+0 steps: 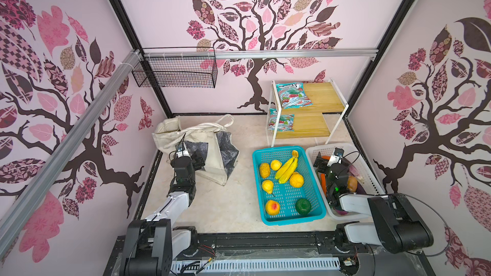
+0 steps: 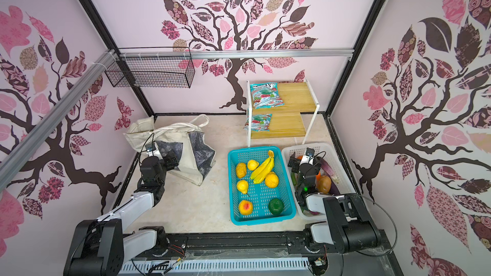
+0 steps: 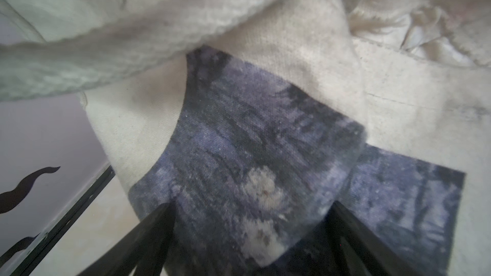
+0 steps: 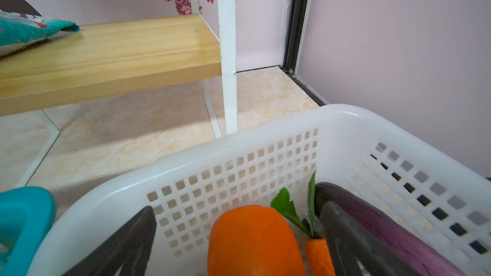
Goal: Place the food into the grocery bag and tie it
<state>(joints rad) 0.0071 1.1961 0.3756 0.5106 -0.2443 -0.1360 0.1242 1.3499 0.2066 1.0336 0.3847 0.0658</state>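
Observation:
The cream grocery bag [image 1: 186,134] [image 2: 170,134] lies slumped at the back left, its dark printed panel facing up. My left gripper [image 1: 198,159] [image 3: 252,205] is open, its fingers on either side of a fold of that printed cloth [image 3: 255,139]. The banana bunch [image 1: 287,167] and a round orange [image 1: 296,179] lie in the teal basket [image 1: 289,219]. My right gripper [image 1: 320,161] [image 4: 236,207] hangs open inside the white basket [image 4: 265,139], with a rounded orange-red vegetable [image 4: 252,240] between its fingers, not clamped.
The white basket also holds a purple aubergine [image 4: 385,224], a carrot [image 4: 317,256] and a round red-brown vegetable [image 2: 324,184]. A two-level wooden shelf [image 1: 324,96] with teal packets [image 1: 292,95] stands behind. A black wire basket [image 1: 175,73] hangs on the back rail.

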